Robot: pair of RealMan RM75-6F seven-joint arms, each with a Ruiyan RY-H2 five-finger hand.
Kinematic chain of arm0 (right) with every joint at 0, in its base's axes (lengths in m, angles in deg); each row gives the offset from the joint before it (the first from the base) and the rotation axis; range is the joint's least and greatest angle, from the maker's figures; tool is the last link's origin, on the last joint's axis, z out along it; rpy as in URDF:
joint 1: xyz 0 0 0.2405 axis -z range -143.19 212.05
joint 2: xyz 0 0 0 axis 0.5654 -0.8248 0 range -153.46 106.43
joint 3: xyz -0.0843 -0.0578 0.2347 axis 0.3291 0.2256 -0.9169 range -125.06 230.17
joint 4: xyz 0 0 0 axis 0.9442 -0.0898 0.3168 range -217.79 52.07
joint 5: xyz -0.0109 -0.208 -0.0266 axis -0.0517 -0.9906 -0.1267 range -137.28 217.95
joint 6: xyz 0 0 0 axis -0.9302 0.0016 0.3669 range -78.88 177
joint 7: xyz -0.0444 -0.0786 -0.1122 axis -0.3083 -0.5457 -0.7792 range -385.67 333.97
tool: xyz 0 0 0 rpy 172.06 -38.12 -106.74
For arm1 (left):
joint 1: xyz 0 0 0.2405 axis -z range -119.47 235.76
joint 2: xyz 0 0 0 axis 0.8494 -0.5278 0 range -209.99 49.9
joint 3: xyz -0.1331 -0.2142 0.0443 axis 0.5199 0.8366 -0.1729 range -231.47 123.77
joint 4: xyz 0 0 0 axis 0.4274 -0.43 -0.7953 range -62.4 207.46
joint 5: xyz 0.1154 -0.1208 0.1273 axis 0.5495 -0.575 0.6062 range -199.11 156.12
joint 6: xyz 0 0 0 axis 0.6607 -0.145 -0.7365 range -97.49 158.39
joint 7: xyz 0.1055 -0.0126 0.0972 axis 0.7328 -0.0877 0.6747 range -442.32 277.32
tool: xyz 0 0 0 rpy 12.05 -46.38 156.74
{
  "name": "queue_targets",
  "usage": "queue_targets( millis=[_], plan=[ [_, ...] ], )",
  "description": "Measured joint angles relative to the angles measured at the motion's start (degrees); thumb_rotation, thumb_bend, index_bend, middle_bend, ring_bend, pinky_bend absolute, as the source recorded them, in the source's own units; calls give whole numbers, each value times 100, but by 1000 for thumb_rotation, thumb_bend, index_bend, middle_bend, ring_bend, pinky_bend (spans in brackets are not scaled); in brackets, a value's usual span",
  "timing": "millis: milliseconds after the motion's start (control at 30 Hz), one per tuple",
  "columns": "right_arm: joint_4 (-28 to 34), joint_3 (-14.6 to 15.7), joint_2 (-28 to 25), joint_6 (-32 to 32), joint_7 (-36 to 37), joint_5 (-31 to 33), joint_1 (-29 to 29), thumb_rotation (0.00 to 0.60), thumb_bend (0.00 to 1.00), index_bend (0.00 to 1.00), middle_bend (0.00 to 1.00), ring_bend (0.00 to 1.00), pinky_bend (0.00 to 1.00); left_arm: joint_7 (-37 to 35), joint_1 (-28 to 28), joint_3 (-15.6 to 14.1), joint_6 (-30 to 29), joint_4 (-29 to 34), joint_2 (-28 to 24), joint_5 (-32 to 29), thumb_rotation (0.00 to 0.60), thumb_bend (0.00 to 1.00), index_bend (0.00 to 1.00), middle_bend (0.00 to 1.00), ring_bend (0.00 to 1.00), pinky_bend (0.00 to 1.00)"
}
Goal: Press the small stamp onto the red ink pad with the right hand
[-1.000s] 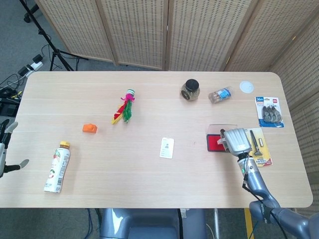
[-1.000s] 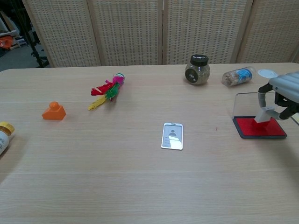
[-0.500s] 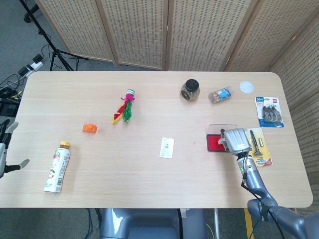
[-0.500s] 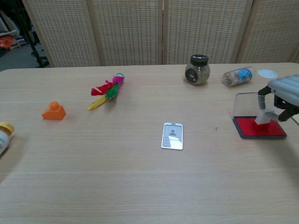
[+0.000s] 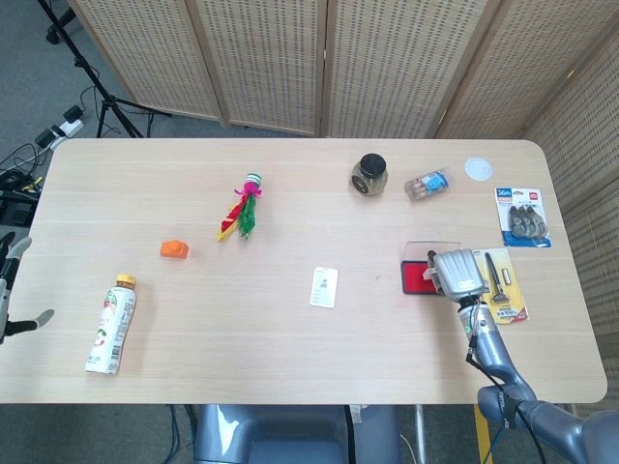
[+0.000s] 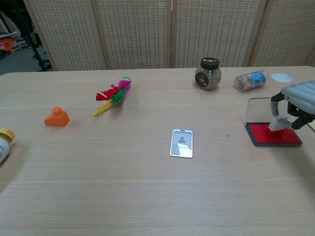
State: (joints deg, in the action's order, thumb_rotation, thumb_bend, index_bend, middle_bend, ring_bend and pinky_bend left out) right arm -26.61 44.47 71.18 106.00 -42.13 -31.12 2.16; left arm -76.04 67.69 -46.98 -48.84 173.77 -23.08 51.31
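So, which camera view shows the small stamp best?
The chest view: the small stamp shows from the side, standing on the red ink pad, held by the right hand. In the head view that hand covers the stamp; only part of the pad shows.

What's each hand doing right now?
Left hand: open, holding nothing.
Right hand: grips the small white stamp, standing on the red ink pad.

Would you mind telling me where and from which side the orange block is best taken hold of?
Judging by its shape, pinch the orange block across its wide base from above, fingers on opposite flat sides. It sits upright on the table with a knob on top and open space all round.
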Motion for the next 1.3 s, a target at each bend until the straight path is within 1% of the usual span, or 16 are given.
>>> queue_targets(
  millis=[267,500,600,700,967,1100,1233,1300],
  plan=[
    [-31,-23,12,-8,-16,15,4,600,543,576,1000,1000,1000,-15,-8,0,-10,-6,-1,9,600,0,0,0,0,0],
    [174,-35,-97,125,-69,-34,33,600,543,576,1000,1000,1000,-37,-19,-4,-22,14,-17,28,600,0,0,0,0,0],
    [389,-50,-214,254,-99,-88,55,600,543,576,1000,1000,1000,-59,-28,-6,-36,17,-26,46,600,0,0,0,0,0],
    [739,-63,-406,430,-162,-171,87,600,542,576,1000,1000,1000,-74,-34,-12,-40,22,-35,69,600,0,0,0,0,0],
    [1875,-50,-1026,880,-510,-424,212,600,543,576,1000,1000,1000,-133,-58,-25,-75,42,-65,130,600,0,0,0,0,0],
    [2360,86,-1251,1071,-682,-637,318,600,553,576,1000,1000,1000,-177,-80,-35,-109,56,-87,182,600,0,0,0,0,0],
    [2679,423,-1371,1203,-816,-978,459,600,555,576,1000,1000,1000,-180,-85,-56,-109,63,-93,228,600,0,0,0,0,0],
    [2718,567,-1365,1213,-874,-1109,504,600,556,576,1000,1000,1000,-177,-86,-66,-109,67,-91,247,600,0,0,0,0,0]
  ],
)
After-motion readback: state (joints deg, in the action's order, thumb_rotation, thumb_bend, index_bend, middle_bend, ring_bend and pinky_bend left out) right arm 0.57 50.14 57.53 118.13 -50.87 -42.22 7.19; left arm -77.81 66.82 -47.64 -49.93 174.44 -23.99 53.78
